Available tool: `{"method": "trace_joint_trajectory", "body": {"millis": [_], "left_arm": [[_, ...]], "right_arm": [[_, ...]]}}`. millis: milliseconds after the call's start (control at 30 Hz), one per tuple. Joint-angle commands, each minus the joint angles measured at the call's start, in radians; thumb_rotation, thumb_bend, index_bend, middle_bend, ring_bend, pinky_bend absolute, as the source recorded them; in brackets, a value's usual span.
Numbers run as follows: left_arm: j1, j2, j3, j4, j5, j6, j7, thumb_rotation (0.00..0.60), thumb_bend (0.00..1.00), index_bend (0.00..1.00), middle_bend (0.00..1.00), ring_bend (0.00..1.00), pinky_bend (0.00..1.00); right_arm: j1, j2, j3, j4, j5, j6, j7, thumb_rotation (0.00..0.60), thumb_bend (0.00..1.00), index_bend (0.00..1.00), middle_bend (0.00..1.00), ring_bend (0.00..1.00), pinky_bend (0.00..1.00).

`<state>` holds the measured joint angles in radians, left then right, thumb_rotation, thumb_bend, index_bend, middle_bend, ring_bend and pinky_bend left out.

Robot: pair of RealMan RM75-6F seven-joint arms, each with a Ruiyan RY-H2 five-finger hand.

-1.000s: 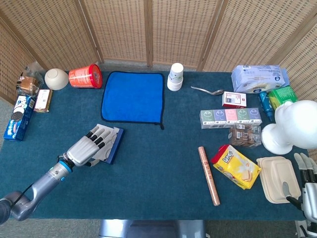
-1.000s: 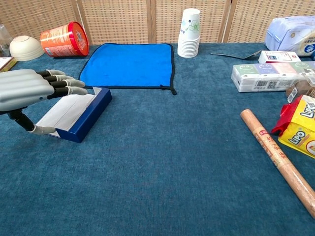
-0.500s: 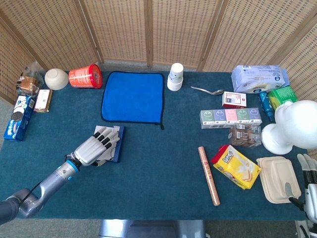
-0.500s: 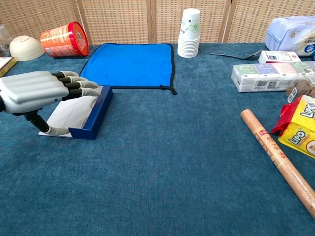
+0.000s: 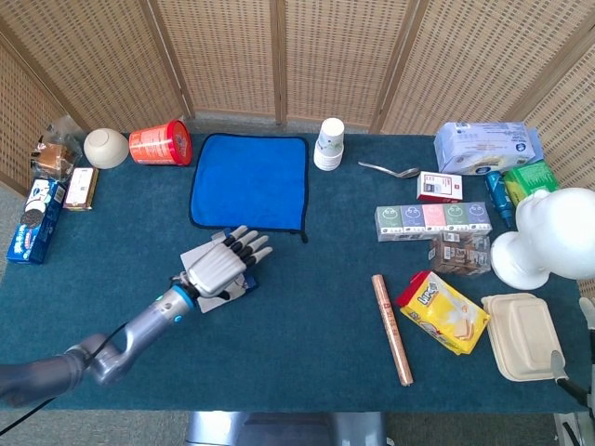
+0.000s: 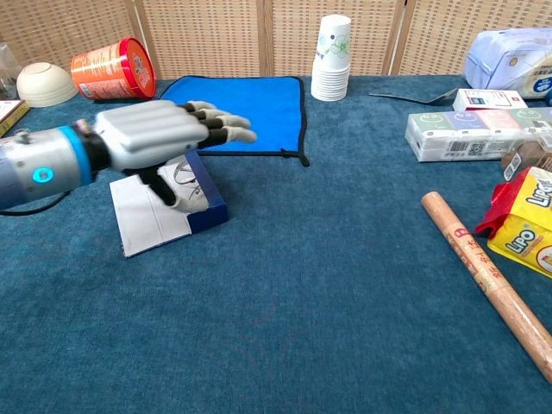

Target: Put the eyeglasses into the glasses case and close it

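The glasses case (image 6: pixel 210 207) is a dark blue box with a white lining and a white flap (image 6: pixel 148 217), lying open on the teal cloth just in front of the blue mat (image 6: pixel 250 108). My left hand (image 6: pixel 159 134) hovers over it with fingers stretched out toward the right, and its thumb rests down on the case's inside. Thin dark lines beside the thumb look like the eyeglasses (image 6: pixel 191 175), mostly hidden by the hand. In the head view the left hand (image 5: pixel 221 265) covers most of the case (image 5: pixel 226 295). Only a sliver of my right hand (image 5: pixel 561 365) shows at the lower right edge.
A stack of paper cups (image 6: pixel 333 59), a red can (image 6: pixel 112 67) and a bowl (image 6: pixel 45 83) stand at the back. A brown roll (image 6: pixel 487 280), a yellow snack bag (image 6: pixel 528 222) and boxed goods (image 6: pixel 470 134) lie to the right.
My left hand has swept to the right and forward, and the case has slid and turned with it, coming to lie closer to the blue mat's front edge. The right hand has shifted almost out of view.
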<state>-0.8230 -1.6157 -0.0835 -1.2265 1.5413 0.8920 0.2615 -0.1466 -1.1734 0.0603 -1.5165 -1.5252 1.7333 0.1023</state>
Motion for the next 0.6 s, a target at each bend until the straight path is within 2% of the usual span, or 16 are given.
{"method": "trace_joint_trajectory", "body": {"millis": [33, 167, 267, 333, 400, 467, 533, 600], "left_arm": [[-0.028, -0.010, -0.026, -0.003, -0.019, -0.021, -0.013, 0.428, 0.24, 0.00, 0.00, 0.00, 0.00], [-0.045, 0.043, -0.047, -0.068, -0.057, -0.062, -0.083, 0.418, 0.24, 0.00, 0.00, 0.00, 0.00], [-0.058, 0.130, -0.070, -0.146, -0.113, -0.127, -0.177, 0.397, 0.24, 0.02, 0.04, 0.01, 0.00], [-0.070, 0.184, -0.082, -0.169, -0.135, -0.163, -0.221, 0.331, 0.24, 0.05, 0.14, 0.09, 0.00], [-0.080, 0.213, -0.085, -0.179, -0.142, -0.190, -0.255, 0.268, 0.24, 0.06, 0.19, 0.17, 0.00], [-0.091, 0.243, -0.090, -0.181, -0.153, -0.225, -0.309, 0.215, 0.23, 0.06, 0.23, 0.18, 0.07], [-0.100, 0.258, -0.092, -0.180, -0.156, -0.249, -0.359, 0.159, 0.24, 0.07, 0.24, 0.18, 0.18], [-0.110, 0.267, -0.091, -0.170, -0.150, -0.276, -0.429, 0.130, 0.24, 0.08, 0.24, 0.18, 0.20]], "right_arm": [[-0.005, 0.002, 0.000, 0.001, 0.000, 0.006, 0.003, 0.600, 0.41, 0.00, 0.07, 0.09, 0.28], [-0.011, 0.007, 0.000, -0.003, -0.003, 0.013, 0.001, 0.600, 0.41, 0.00, 0.07, 0.09, 0.28], [-0.013, 0.007, -0.001, -0.009, -0.006, 0.015, -0.004, 0.600, 0.41, 0.00, 0.07, 0.09, 0.28], [-0.013, 0.006, -0.001, -0.012, -0.007, 0.014, -0.009, 0.600, 0.41, 0.00, 0.07, 0.09, 0.28], [-0.013, 0.005, 0.000, -0.016, -0.007, 0.013, -0.013, 0.600, 0.41, 0.00, 0.07, 0.09, 0.28], [-0.011, 0.005, 0.001, -0.022, -0.007, 0.010, -0.021, 0.600, 0.41, 0.00, 0.07, 0.09, 0.28], [-0.010, 0.005, 0.002, -0.027, -0.008, 0.008, -0.029, 0.600, 0.41, 0.00, 0.07, 0.09, 0.28], [-0.007, 0.006, 0.003, -0.037, -0.010, 0.006, -0.041, 0.600, 0.41, 0.00, 0.07, 0.09, 0.28]]}}
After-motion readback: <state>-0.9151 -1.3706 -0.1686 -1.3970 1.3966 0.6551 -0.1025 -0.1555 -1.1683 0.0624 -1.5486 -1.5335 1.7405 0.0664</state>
